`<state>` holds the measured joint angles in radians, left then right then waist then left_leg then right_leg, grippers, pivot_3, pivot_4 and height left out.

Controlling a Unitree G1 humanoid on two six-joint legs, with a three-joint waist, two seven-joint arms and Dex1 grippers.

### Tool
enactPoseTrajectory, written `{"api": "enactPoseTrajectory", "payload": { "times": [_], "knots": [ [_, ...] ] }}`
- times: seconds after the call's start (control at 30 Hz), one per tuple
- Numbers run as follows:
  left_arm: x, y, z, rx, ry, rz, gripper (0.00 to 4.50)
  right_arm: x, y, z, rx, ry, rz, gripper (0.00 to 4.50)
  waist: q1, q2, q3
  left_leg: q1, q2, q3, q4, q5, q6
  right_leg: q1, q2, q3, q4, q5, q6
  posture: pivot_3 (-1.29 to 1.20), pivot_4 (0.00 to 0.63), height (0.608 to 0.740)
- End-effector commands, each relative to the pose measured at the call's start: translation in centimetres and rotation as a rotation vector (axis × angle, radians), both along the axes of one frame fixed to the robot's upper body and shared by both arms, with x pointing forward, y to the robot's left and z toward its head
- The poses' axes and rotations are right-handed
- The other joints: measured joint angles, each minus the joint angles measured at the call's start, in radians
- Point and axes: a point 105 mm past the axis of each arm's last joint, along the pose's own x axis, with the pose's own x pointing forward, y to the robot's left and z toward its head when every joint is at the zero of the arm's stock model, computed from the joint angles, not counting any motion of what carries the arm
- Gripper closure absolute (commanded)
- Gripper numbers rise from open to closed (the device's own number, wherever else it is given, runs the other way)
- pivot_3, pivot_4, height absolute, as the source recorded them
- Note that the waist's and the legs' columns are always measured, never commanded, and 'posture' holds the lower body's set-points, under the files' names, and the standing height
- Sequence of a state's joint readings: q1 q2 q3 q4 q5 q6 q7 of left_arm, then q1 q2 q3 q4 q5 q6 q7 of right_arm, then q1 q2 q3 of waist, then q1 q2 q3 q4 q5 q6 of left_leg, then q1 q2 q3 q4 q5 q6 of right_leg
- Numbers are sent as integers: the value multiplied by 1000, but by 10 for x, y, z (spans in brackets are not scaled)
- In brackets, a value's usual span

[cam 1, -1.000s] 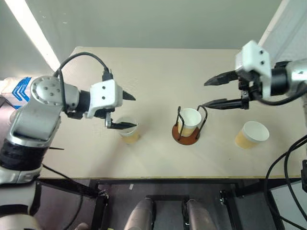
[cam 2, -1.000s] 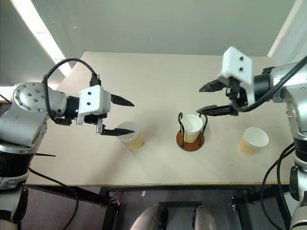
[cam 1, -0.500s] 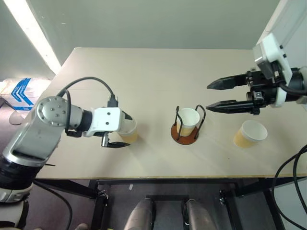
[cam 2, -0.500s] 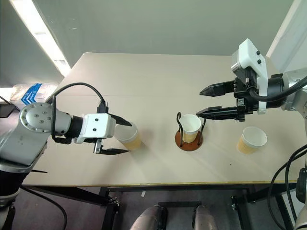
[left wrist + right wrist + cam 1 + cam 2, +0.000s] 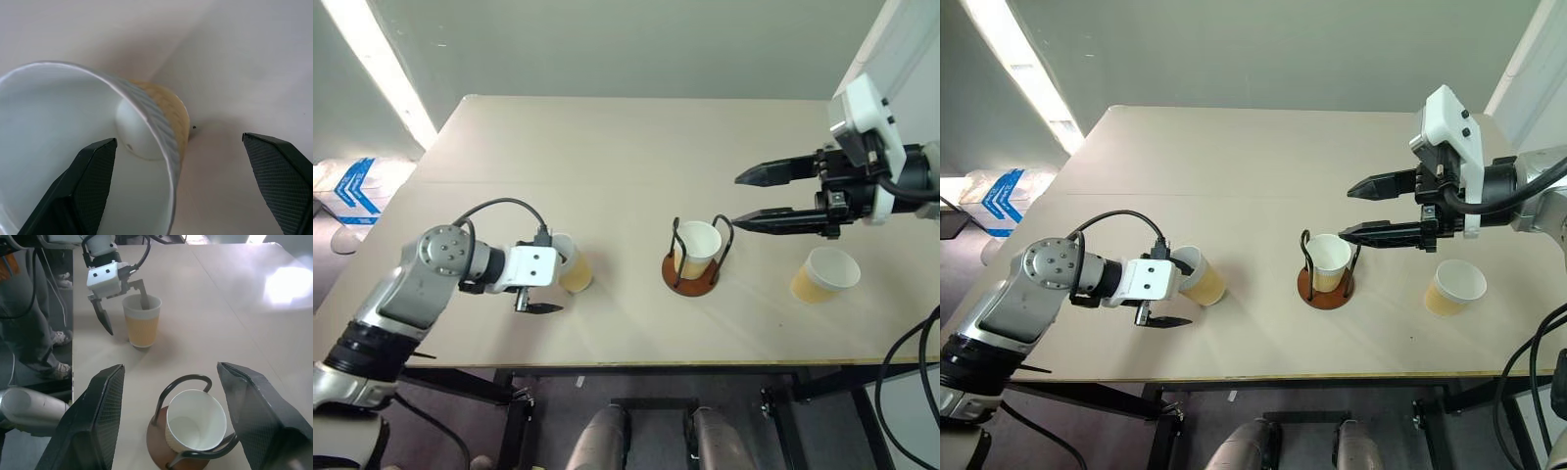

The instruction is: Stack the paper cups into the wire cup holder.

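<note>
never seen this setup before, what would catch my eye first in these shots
First, the left gripper straddling the wall of a paper cup on the table's left side, one finger inside it and one outside, jaws open. Next, the wire cup holder at the centre, already holding one cup, with the open right gripper hovering just to its right. A third cup stands further right.

table (image 5: pixel 626 147): lying pale beige and matte, catching glare on its surface
blue-and-white item (image 5: pixel 352 186): lying on the floor beside the table's left edge
light strip (image 5: pixel 377 64): glowing white, running diagonally along the left
person (image 5: pixel 29 308): standing past the table's near side, shoes (image 5: pixel 61 338) showing
</note>
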<state>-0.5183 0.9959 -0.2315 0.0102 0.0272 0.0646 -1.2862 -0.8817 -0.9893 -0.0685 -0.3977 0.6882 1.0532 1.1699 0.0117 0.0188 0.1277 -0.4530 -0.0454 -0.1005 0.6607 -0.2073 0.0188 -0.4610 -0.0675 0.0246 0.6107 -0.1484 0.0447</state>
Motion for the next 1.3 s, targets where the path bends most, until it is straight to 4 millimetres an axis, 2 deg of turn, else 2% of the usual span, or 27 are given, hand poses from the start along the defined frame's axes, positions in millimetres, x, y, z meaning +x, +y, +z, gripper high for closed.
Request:
{"api": "enactPoseTrajectory", "payload": {
  "times": [0.03, 0.13, 0.4, 0.43, 0.63, 0.7, 0.9, 1.07, 1.3],
  "knots": [
    [4, -11, 7, -7, -31, -47, 368, -6, -2, 9, 2, -51, -3, 1248, 1, 0, 0, 0, 0, 0, 0, 0, 0, 0, 0, 0, 0, 0, 0, 0, 150, 740],
    [4, -20, 10, -22, -30, -74, 1253, -6, -3, 8, 3, -49, -7, 1248, 0, 0, 0, 0, 0, 0, 1, 0, 0, 0, 0, 0, 0, 0, 0, 0, 150, 740],
    [-1, -37, 26, -49, 1, -127, 4260, -8, -5, 8, 38, -57, 7, 1248, 0, -1, -1, 0, 1, 0, 2, 0, 1, 0, 1, 0, 1, 0, 0, 0, 150, 740],
    [-1, -38, 28, -50, 4, -129, 4472, -7, -5, 10, 52, -62, 5, 1248, 0, -1, -1, 0, 1, 0, 2, 0, 1, 0, 1, 0, 1, 0, 0, 0, 150, 740],
    [2, -39, 43, -50, 6, -132, 4472, -5, -3, 22, 165, -131, 46, 1248, 0, -1, -1, 0, 2, 0, 3, 1, 1, 1, 2, 0, 1, 1, 1, 0, 150, 740],
    [4, -39, 51, -59, -1, -130, 4472, -6, -6, 17, 145, -134, 44, 1248, 2, -2, -1, 0, 3, 0, 3, 1, 2, 1, 2, 0, 1, 1, 1, 0, 150, 740],
    [12, -50, 92, -115, -17, -193, 4472, -16, -22, -16, 16, -52, 70, 1248, 10, -2, -1, -1, 3, 0, 4, 1, 2, 2, 2, 0, -1, 2, 1, 0, 150, 740],
    [8, -76, 132, -221, 14, -315, 4472, -24, -24, -21, 26, -18, 77, 1248, 8, -2, -1, -1, 3, 2, 4, 1, 2, 2, 2, 0, -1, 3, 3, 0, 150, 740],
    [-1, -113, 164, -300, 38, -491, 4472, -33, -26, -8, 103, 1, 53, 1248, 6, -3, -1, -2, 4, 3, 4, 0, 3, 2, 3, 1, -2, 3, 8, 0, 150, 740]
  ]
}}
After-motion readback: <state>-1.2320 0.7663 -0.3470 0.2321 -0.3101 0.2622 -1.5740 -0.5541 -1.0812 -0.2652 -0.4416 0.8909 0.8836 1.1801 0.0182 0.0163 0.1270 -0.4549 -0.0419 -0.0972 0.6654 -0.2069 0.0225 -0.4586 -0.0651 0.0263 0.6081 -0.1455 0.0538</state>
